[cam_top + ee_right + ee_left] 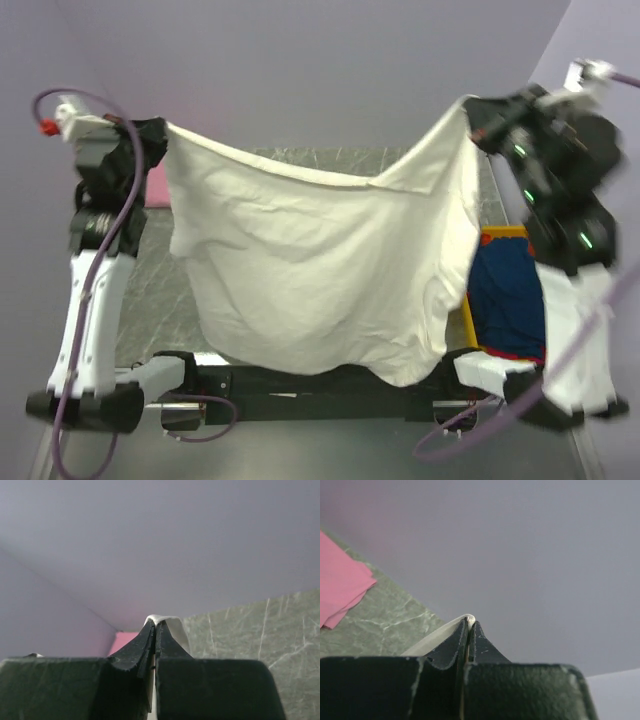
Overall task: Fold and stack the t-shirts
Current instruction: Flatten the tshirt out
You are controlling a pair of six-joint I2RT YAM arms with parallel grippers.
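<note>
The cream-white t-shirt (320,270) hangs spread in the air between both arms, above the table. My left gripper (160,135) is shut on its upper left corner; the cloth edge (440,635) shows at the fingertips in the left wrist view (470,622). My right gripper (478,115) is shut on its upper right corner; the cloth (175,627) peeks over the tips in the right wrist view (156,622). A folded pink t-shirt (157,188) lies at the table's far left and also shows in the left wrist view (340,580). Dark blue cloth (508,290) fills the yellow bin.
The yellow bin (500,236) stands at the table's right side, partly behind the right arm. The grey marbled table (160,290) lies under the hanging shirt. Purple walls close in at the back and sides.
</note>
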